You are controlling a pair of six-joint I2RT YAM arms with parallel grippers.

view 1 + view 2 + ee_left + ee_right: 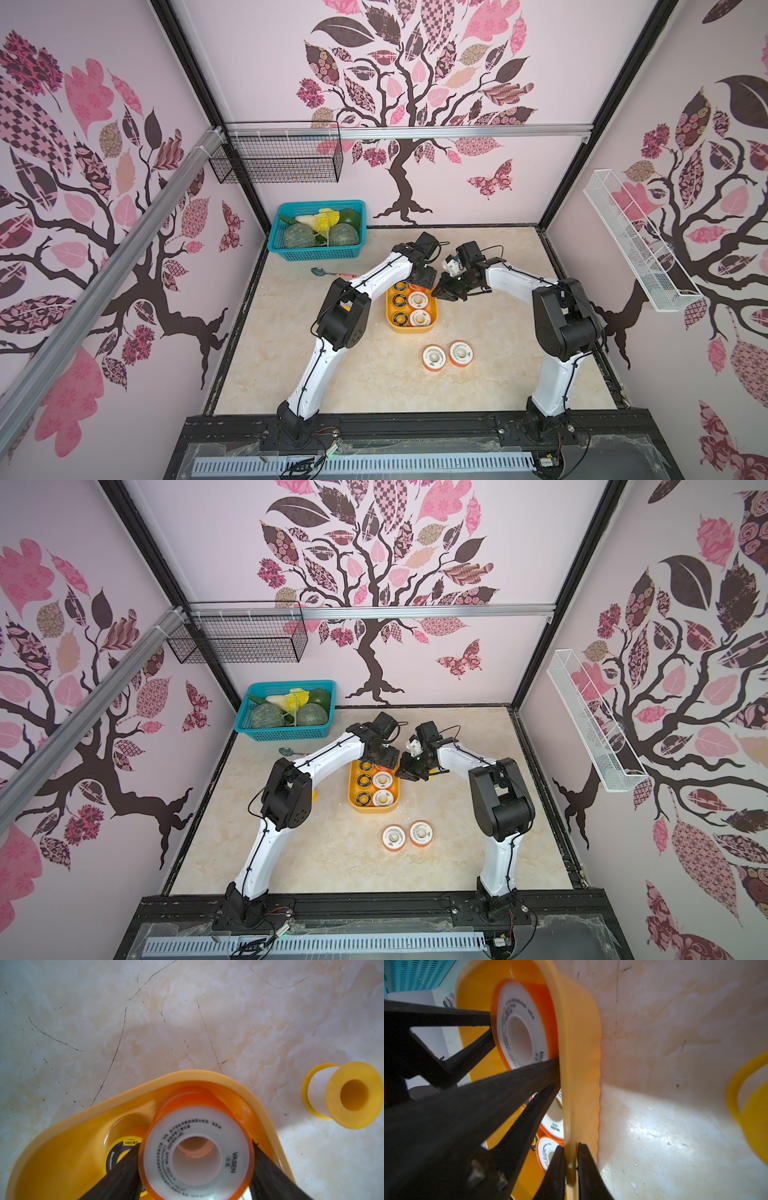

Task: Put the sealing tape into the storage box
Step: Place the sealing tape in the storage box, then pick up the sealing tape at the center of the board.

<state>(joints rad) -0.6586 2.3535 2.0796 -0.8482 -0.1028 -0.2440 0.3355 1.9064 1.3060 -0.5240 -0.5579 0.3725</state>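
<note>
The yellow-orange storage box (433,320) (395,802) stands mid-table, with three black-faced spools (399,299) along one side and two orange-rimmed white-faced spools (419,318) beside them. My left gripper (424,282) (196,1167) hangs over the box's far end. Its fingers (124,1169) press both sides of an orange-rimmed sealing tape spool (234,1142) (508,1001) that sits low inside the box. My right gripper (438,293) (570,1159) is shut on the box's right wall (581,1043). Two more orange-rimmed spools (434,358) (461,354) stand on the table in front of the box.
A plain yellow spool (351,1095) (749,1101) lies on its side just right of the box. A teal basket (318,253) of vegetables stands at the back left, with a spoon (328,273) in front of it. A black wire basket (278,160) and a white mesh basket (636,241) hang on the walls.
</note>
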